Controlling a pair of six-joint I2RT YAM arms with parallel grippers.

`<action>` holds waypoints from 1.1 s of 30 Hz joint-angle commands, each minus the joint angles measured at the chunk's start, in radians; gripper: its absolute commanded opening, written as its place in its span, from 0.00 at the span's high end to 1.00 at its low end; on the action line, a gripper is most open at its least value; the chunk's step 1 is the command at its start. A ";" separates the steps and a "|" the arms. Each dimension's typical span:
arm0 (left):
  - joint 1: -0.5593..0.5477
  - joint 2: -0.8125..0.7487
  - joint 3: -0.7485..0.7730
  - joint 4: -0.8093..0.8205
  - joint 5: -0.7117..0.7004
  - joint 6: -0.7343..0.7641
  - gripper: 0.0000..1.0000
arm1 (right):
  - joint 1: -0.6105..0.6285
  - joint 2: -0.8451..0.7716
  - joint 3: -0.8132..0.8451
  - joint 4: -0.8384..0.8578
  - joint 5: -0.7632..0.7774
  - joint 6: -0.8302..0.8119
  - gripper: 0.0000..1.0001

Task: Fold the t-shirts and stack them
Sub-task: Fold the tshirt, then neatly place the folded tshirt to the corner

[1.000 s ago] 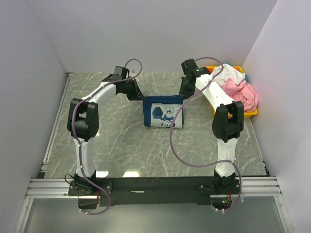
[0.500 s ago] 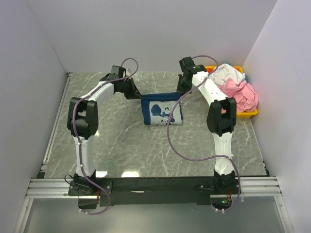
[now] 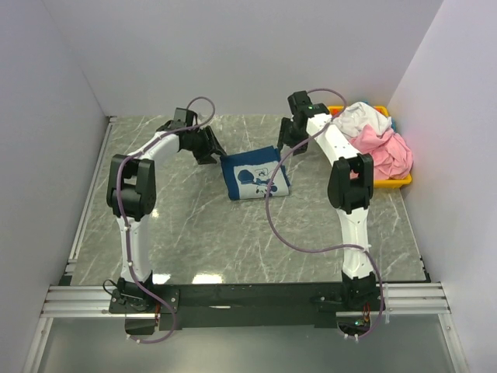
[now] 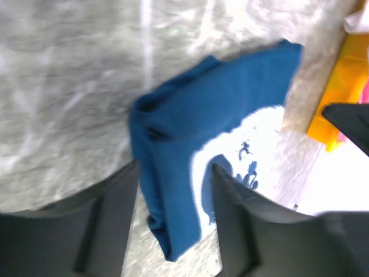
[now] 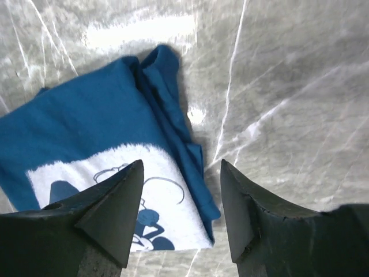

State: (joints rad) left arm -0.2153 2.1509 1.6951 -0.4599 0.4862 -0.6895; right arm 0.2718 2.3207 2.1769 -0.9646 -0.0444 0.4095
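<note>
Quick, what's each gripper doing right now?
Left gripper: open, holding nothing, by the navy t-shirt.
Right gripper: open, holding nothing.

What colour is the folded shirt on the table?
The folded shirt is blue with a white print; clearest in the right wrist view.

We see the navy t-shirt [image 5: 86,121] below the right end effector [image 5: 181,164] as soft, matt cloth with rumpled folds. The white-and-blue print [image 5: 115,173] on it looks flat and slightly chalky. The fingers [image 5: 109,213] of that end effector are dark grey and matt, like moulded plastic, and those of the left end effector [image 4: 174,167] look the same. The counter [image 5: 288,86] under both is grey marbled, smooth and glossy, throwing back bright glare. Right of the right end effector, the yellow bin [image 3: 402,181] looks like smooth plastic. The pink t-shirt [image 3: 392,151] and white t-shirt [image 3: 359,116] in it are soft, crumpled cloth.
</note>
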 commanded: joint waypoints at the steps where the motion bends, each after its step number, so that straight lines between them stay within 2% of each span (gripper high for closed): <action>1: 0.010 -0.068 -0.032 0.018 -0.044 -0.007 0.40 | -0.010 -0.081 -0.035 0.035 -0.006 -0.032 0.37; 9: 0.010 -0.151 -0.204 0.154 0.049 -0.027 0.32 | 0.038 -0.239 -0.233 0.119 -0.087 -0.035 0.38; 14: 0.010 -0.195 -0.336 0.268 0.136 -0.056 0.29 | 0.110 -0.271 -0.322 0.171 -0.166 -0.012 0.39; 18: 0.010 -0.212 -0.426 0.383 0.199 -0.087 0.29 | 0.158 -0.256 -0.358 0.193 -0.244 0.003 0.41; 25: 0.010 -0.218 -0.505 0.435 0.190 -0.104 0.28 | 0.225 -0.242 -0.429 0.216 -0.307 0.023 0.43; 33: 0.007 -0.201 -0.540 0.492 0.187 -0.131 0.28 | 0.247 -0.158 -0.497 0.233 -0.266 0.028 0.47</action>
State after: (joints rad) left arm -0.2031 1.9862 1.1683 -0.0425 0.6514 -0.8040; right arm 0.5175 2.1277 1.6875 -0.7525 -0.3332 0.4335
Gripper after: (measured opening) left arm 0.718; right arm 0.533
